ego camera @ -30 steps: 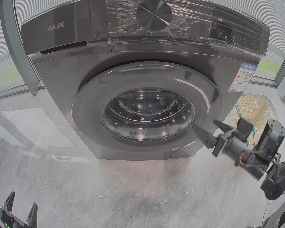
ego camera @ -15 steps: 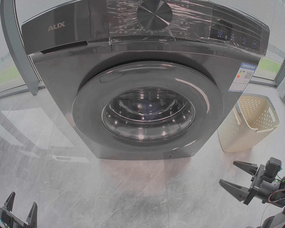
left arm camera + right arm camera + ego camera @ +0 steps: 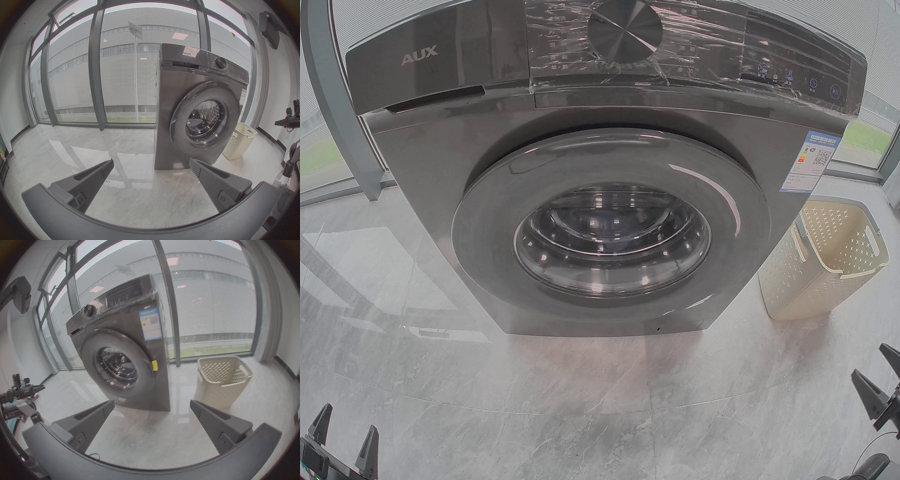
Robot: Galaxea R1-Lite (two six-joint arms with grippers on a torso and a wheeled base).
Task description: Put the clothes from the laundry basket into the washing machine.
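1. The floor (image 3: 581, 406) is glossy grey marbled tile, mirroring the window light in pale patches.
2. Tall windows (image 3: 125, 72) run from floor to ceiling along the far side, split by dark metal posts (image 3: 95, 68).
3. Outside stands a ribbed grey building (image 3: 212, 302) above a strip of grass (image 3: 215, 350).
4. A white wall (image 3: 14, 93) with dark skirting (image 3: 19, 132) closes one side.

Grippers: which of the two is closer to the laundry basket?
The right gripper, on the same side as the laundry basket; the left gripper hangs at the opposite corner.
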